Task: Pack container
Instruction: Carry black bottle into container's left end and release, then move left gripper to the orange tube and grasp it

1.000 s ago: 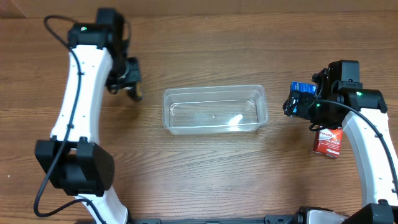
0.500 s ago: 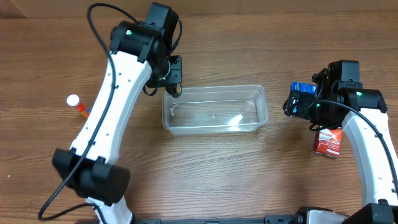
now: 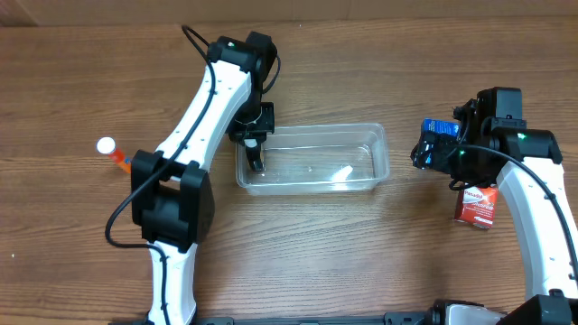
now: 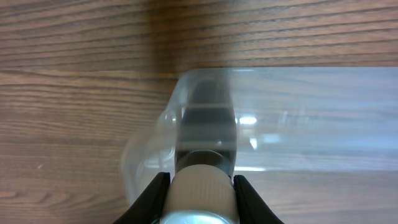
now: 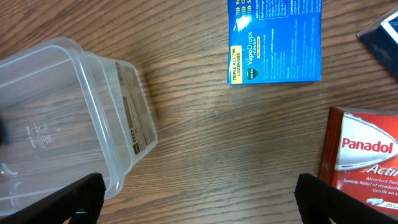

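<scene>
One white-capped bottle sits pinched in our left claw; right claw gapes empty. Container seems light, bendy; grab its rim.

Table: brown wood-grain top, grain ran lengthwise; was evenly lit, with soft shadows. Pale strip showed past its far left corner.

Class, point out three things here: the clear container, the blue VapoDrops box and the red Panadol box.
clear container [image 3: 383,155], overhead view, on its right end wall.
blue VapoDrops box [image 5: 273,40], right wrist view, middle of its printed face.
red Panadol box [image 5: 364,165], right wrist view, on its red front.
</scene>
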You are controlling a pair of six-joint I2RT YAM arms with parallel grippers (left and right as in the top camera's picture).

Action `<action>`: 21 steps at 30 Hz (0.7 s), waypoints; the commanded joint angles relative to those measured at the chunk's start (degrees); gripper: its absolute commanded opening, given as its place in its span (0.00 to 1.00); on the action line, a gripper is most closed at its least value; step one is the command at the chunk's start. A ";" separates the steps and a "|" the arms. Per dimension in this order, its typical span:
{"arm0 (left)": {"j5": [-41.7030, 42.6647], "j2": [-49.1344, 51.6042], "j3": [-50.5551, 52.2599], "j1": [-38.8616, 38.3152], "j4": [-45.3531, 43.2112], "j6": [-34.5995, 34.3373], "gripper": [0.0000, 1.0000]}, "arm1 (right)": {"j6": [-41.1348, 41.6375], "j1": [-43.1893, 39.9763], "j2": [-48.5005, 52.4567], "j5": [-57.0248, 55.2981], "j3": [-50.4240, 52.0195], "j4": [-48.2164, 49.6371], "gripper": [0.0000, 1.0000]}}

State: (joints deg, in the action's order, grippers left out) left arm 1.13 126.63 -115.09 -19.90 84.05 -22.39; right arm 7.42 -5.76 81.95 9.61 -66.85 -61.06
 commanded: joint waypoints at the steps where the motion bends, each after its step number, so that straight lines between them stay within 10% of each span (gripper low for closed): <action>1: -1.55 0.24 -0.13 -0.31 -0.31 -0.76 0.31 | -0.39 -0.33 -0.13 -0.52 -1.79 0.26 1.00; 12: -1.75 -3.65 -12.09 -0.37 7.67 3.15 0.54 | -0.39 -0.33 -0.11 -0.55 -1.79 0.22 1.00; 15: -5.86 -7.98 -17.84 0.04 10.69 3.08 0.97 | -0.39 -0.33 -0.13 -0.55 -1.79 0.22 1.00; 21: -8.22 -19.50 -19.69 7.69 12.31 3.06 1.00 | -0.39 -0.33 -0.13 -0.55 -1.79 0.26 1.00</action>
State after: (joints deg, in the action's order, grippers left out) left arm -4.23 114.48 -132.88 -18.41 95.33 -20.40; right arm 7.42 -5.76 81.95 9.56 -66.87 -61.04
